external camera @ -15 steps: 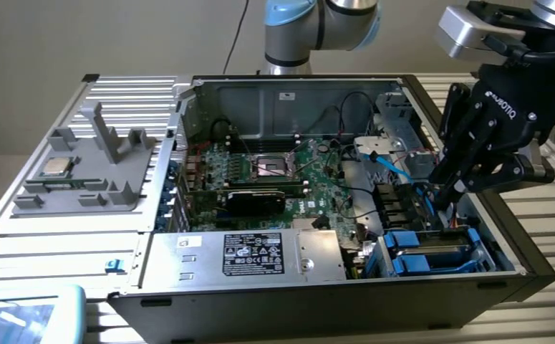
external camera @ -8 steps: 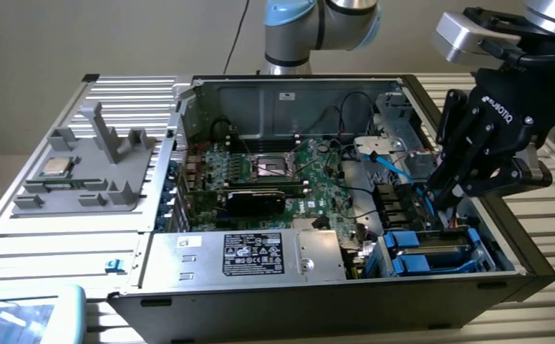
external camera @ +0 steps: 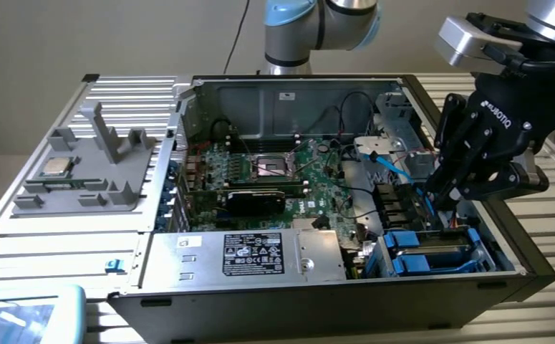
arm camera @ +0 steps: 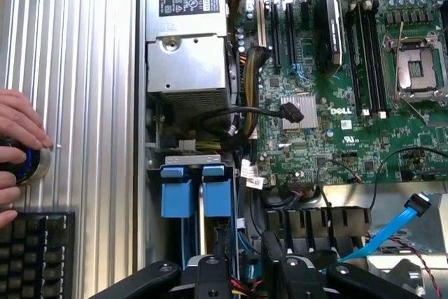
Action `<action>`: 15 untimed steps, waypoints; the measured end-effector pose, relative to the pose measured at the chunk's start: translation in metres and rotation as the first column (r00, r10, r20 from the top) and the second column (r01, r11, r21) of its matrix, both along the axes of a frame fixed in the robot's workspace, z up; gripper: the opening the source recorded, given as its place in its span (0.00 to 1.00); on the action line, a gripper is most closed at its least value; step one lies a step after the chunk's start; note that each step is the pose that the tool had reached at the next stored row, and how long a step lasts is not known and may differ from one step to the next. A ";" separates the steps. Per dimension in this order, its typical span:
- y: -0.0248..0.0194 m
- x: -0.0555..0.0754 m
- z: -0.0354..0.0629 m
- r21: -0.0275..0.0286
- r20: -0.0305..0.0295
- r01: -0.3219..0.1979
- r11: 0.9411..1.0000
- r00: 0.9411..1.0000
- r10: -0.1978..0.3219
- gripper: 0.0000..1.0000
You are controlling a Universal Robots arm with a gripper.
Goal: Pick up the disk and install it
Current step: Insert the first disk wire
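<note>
The disk [external camera: 445,249] lies in the drive bay at the front corner of the open computer case [external camera: 506,236], on the exterior view's right. It is a silver drive in a bright blue frame. Its blue end tabs [arm camera: 176,190] show in the wrist view beside the case wall. My gripper [external camera: 442,195] hangs just above that bay, apart from the disk. Its black fingers [arm camera: 213,271] stand partly spread, and my gripper [arm camera: 246,265] is open with only cables behind the gap.
A grey power supply [external camera: 248,254] with a black label sits beside the bay, and the green motherboard [external camera: 277,172] lies behind it. A blue cable [external camera: 392,161] crosses near my fingers. A processor chip [external camera: 57,166] rests on a grey fixture. A person's hand [arm camera: 17,138] and a keyboard [arm camera: 35,250] lie outside the case.
</note>
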State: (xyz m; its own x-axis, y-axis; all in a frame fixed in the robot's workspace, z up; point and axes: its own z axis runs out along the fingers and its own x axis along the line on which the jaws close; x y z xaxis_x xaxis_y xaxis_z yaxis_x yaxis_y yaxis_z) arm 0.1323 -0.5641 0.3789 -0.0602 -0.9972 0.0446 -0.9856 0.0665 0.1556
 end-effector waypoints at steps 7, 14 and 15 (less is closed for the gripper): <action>0.0034 0.000 -0.0031 -0.010 0.000 0.000 1.000 1.000 0.000 0.31; 0.0063 0.000 -0.0059 -0.024 0.001 0.000 1.000 1.000 0.000 0.31; 0.0063 0.000 -0.0064 -0.024 0.001 0.000 1.000 1.000 0.000 0.31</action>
State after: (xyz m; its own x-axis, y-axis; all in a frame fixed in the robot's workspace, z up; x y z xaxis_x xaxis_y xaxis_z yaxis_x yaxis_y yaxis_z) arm 0.1324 -0.5578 0.3725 -0.0603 -0.9958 0.0686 -0.9858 0.0702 0.1527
